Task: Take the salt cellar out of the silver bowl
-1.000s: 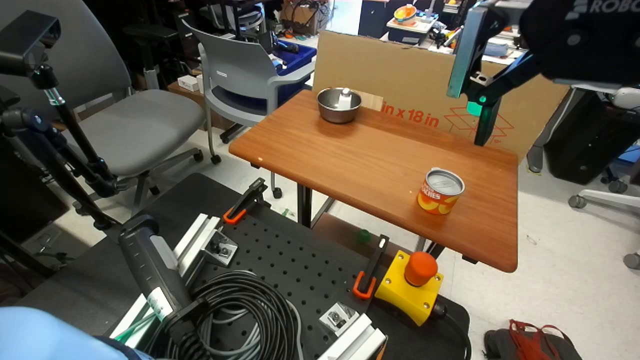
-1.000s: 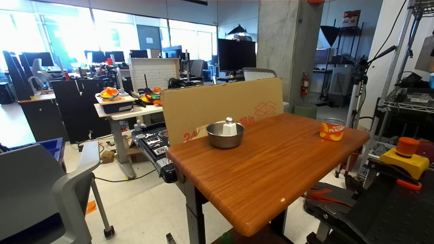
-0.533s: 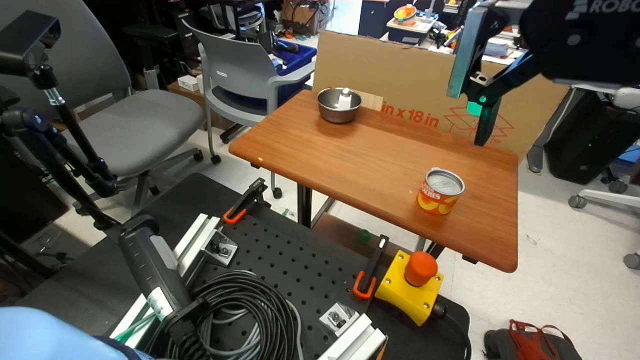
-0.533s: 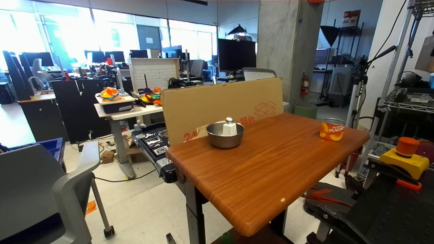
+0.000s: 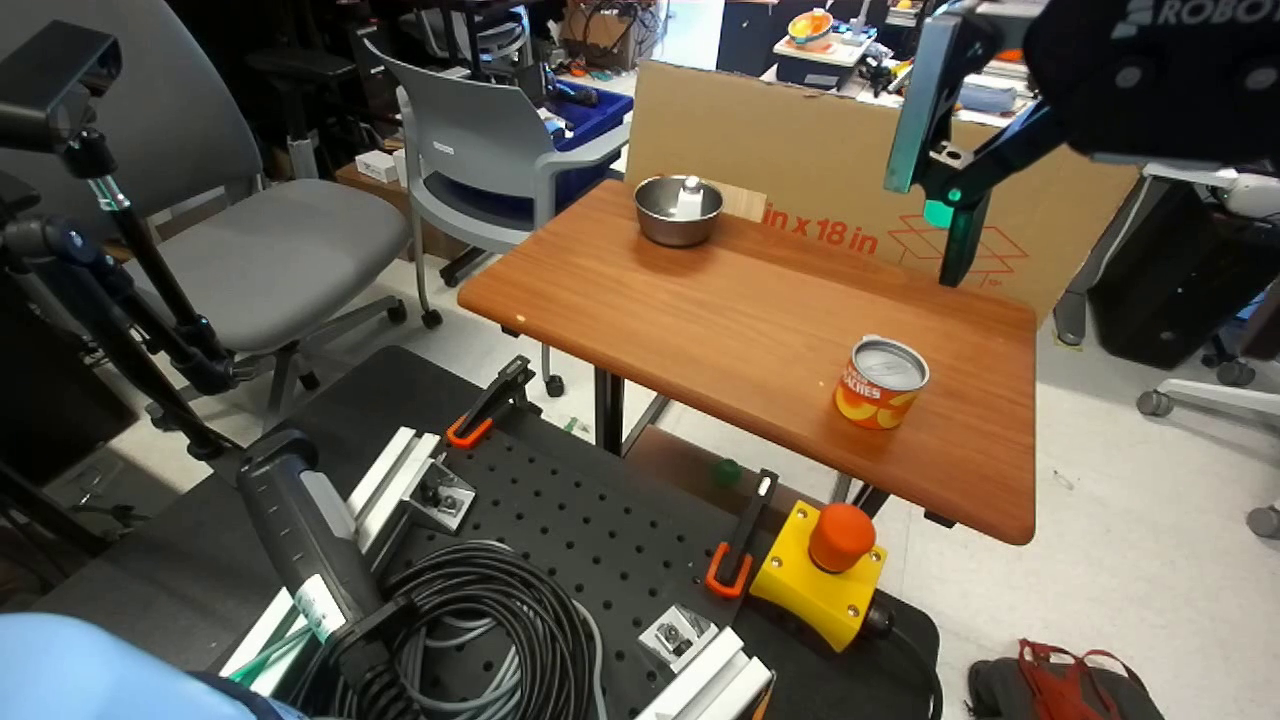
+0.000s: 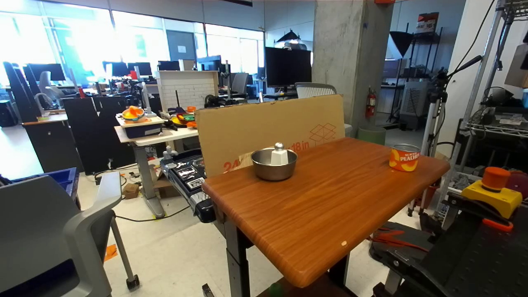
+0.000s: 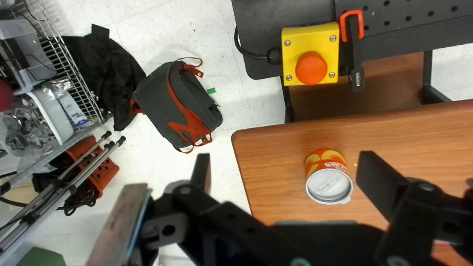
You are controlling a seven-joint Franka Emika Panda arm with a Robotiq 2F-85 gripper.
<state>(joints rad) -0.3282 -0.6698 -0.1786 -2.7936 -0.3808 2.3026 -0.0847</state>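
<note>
The salt cellar (image 5: 689,203) is a small pale shaker with a silver knob top. It stands upright inside the silver bowl (image 5: 677,232), at the table's far left corner. The salt cellar (image 6: 279,157) and the silver bowl (image 6: 274,173) also show in the other exterior picture; the bowl wall hides the cellar's base. Neither shows in the wrist view. My gripper (image 7: 285,159) is open and empty, its fingers wide apart. In an exterior view, part of the gripper (image 5: 960,240) hangs above the table's right end, far from the bowl.
An orange-labelled tin can (image 7: 329,183) stands on the wooden table (image 5: 740,300) near its right end; it also shows in both exterior views. A cardboard sheet (image 5: 850,150) stands along the far edge. A yellow emergency-stop box (image 5: 825,580) sits on the black bench in front.
My gripper has shifted slightly to the left in an exterior view. The salt cellar, the bowl and the can have not moved.
</note>
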